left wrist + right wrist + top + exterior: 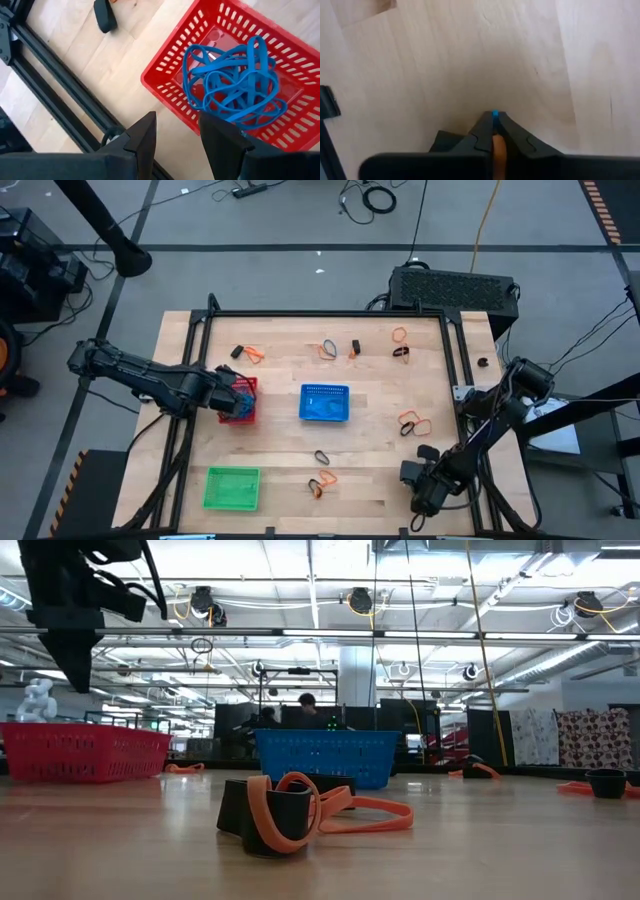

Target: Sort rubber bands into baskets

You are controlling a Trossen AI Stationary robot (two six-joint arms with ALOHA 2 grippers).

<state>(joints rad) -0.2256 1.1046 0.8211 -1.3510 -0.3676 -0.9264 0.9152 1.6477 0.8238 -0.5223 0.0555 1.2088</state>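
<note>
The red basket [247,416] stands at the table's left and holds a tangle of blue rubber bands [235,85]. My left gripper [177,140] hangs open above the basket's edge [165,85], with nothing between its fingers. The blue basket [303,390] is in the middle and the green basket [210,472] at the near left. Loose orange and black rubber bands lie scattered [412,422] [322,480] [290,812]. My right gripper [494,119] is shut near the table's near right corner [414,476], with a strip of orange band between its fingers. My right gripper pinches a thin orange rubber band [498,149] between its two fingers, which point down at the bare wood. A blue speck [495,114] shows right at the fingertips. The fingers hide the rest of the band and how it hangs.
Black frame rails [330,313] run around the tabletop, and one passes close by the red basket [60,75]. More bands lie at the far side [255,353] [328,348] [400,335]. A black band [105,15] lies beyond the red basket.
</note>
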